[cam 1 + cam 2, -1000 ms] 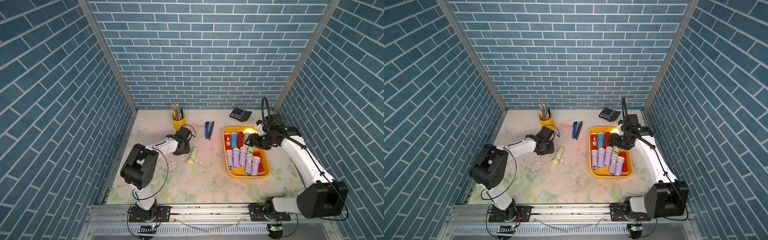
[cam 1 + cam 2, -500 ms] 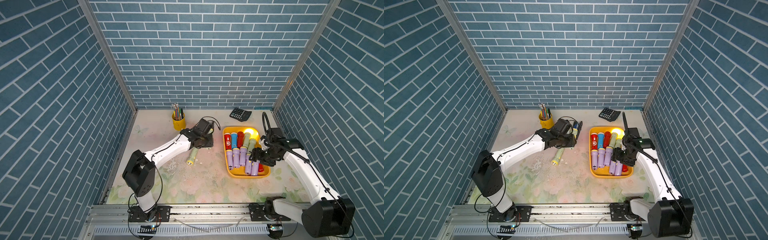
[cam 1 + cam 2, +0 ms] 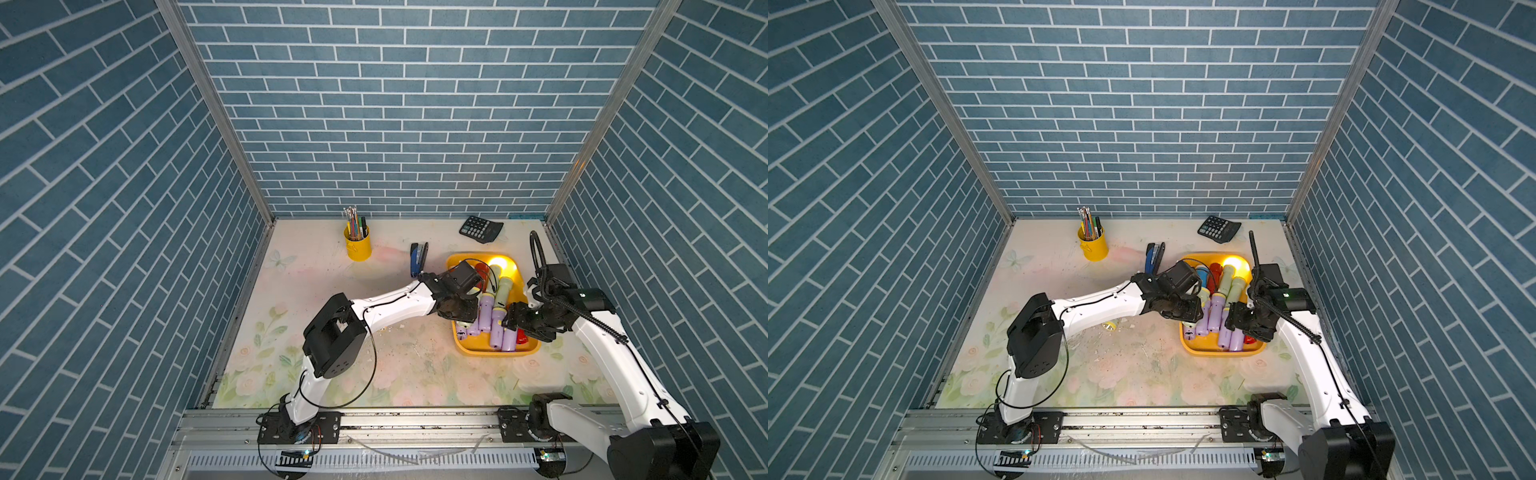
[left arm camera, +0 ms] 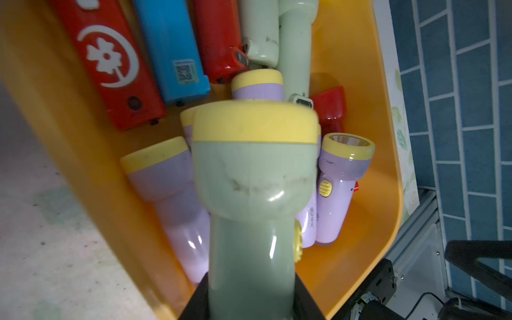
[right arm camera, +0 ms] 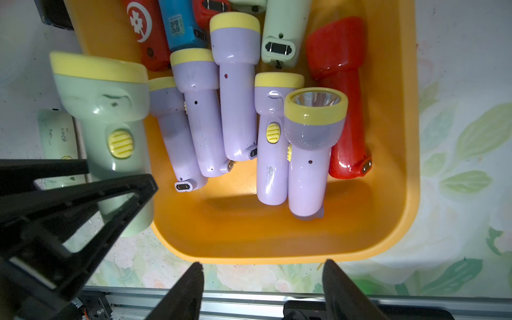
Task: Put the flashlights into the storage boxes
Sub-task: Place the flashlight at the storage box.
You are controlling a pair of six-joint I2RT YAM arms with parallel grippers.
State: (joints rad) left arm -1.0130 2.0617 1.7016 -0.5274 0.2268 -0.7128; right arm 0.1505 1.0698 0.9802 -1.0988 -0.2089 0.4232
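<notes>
The left gripper [image 4: 250,302] is closed narrow on the handle of a pale green plastic flashlight [image 4: 253,177] with a yellow head ring. It holds it lengthwise over the left rim of the shallow orange-yellow plastic tray [image 5: 249,227] with rounded corners, head toward the tray's far end. Whether it touches the torches beneath, I cannot tell. The right gripper [image 5: 263,266] hangs above the tray's near rim, its fingers about half spread with nothing between them.

In the tray's near half, five lilac plastic flashlights [image 5: 238,83] with yellow head rings lie roughly side by side. One of them, the tilted lilac flashlight [image 5: 313,144], rests on its neighbour with its lens turned up. A round red plastic flashlight [image 5: 340,97] lies along the tray's right wall. Toward the far end lie a flat red flashlight [image 4: 110,63] with a white flower mark, a flat blue flashlight [image 4: 171,50], another red one and two pale green ones [image 4: 293,55]. A warm glow [image 3: 498,262] lights the tray's far wall.

Left of the tray and well apart from it, a yellow torch head [image 3: 1109,326] shows on the table from under the left arm. A dark blue stapler [image 3: 417,258] lies near the tray's far left corner, a yellow cylindrical pen cup [image 3: 358,246] stands farther left, and a black calculator [image 3: 481,228] lies beyond the far end.
</notes>
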